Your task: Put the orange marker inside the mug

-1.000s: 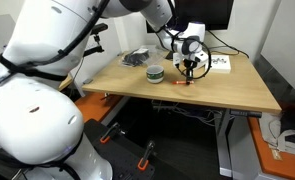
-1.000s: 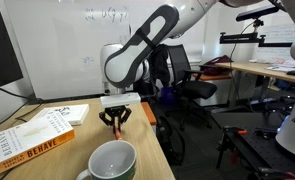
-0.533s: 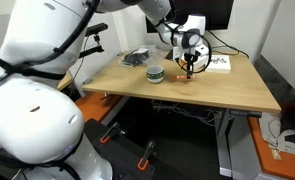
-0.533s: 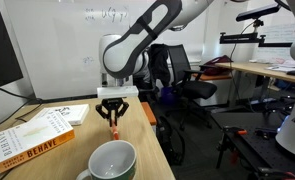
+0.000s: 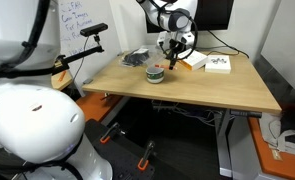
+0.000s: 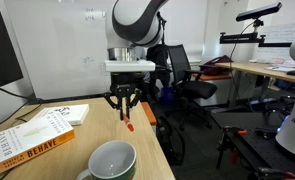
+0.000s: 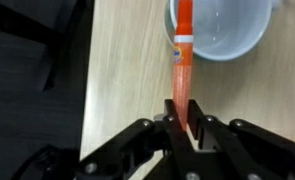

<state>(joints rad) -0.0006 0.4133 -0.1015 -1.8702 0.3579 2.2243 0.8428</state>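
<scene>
My gripper (image 6: 124,108) is shut on the orange marker (image 6: 127,120) and holds it roughly level in the air above the wooden table. In the wrist view the gripper (image 7: 183,128) clamps the marker (image 7: 183,60), whose far end lies over the rim of the mug (image 7: 222,30). The mug (image 6: 112,160) is white with a dark green band and stands upright near the table's front edge, below and in front of the marker. In an exterior view the gripper (image 5: 172,57) hangs just above and right of the mug (image 5: 155,73).
A book titled BEHAVE (image 6: 32,142) and a white flat box (image 6: 72,113) lie on the table beside the mug. In an exterior view a dark bag (image 5: 136,58) and a white box (image 5: 219,64) sit at the back. Office chairs (image 6: 187,85) stand beyond the table.
The gripper has lifted the orange marker off the table and carried it up and toward the mug. The mug has not moved.
</scene>
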